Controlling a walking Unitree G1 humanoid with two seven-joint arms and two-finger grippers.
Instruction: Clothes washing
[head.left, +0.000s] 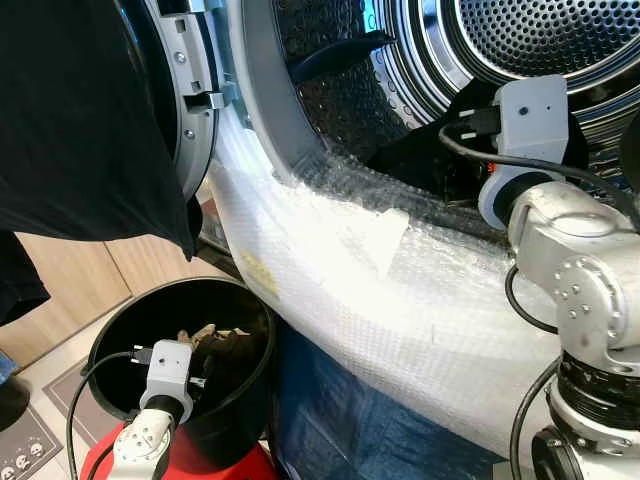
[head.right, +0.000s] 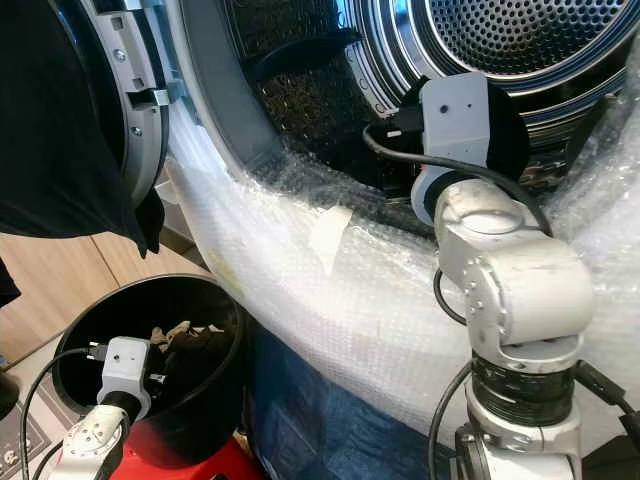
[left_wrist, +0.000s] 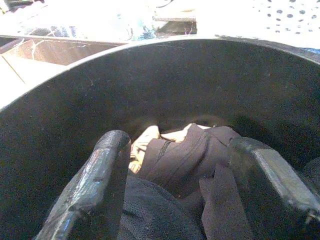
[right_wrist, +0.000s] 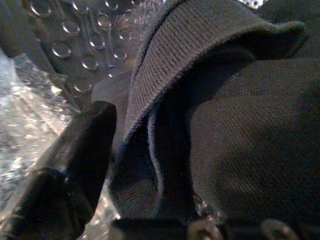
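A dark ribbed knit garment (right_wrist: 220, 125) presses close against the right wrist camera, bunched at the mouth of the washing machine drum (head.left: 400, 60); one black finger (right_wrist: 75, 155) of the right hand (right_wrist: 150, 200) lies beside the fabric on bubble wrap, but whether that hand is clamped on the cloth cannot be told. Seen from the head, the right arm (head.right: 510, 280) reaches from 4 o'clock up into the drum opening at 1 o'clock, its wrist just over the bubble-wrapped lower rim (head.left: 400, 290). The perforated steel drum shows behind it. At 7 o'clock the left hand (left_wrist: 175, 190) hangs inside a black bucket (head.left: 120, 330), fingers (left_wrist: 100, 175) spread apart on either side of a heap of dark and beige clothes (left_wrist: 185, 155) lying in the bucket's bottom. A black cloth (head.left: 80, 130) drapes over the open machine door (head.left: 195, 110) at 10 o'clock. Blue fabric (head.left: 350, 420) hangs below the bubble wrap at 6 o'clock, just beside the bucket.
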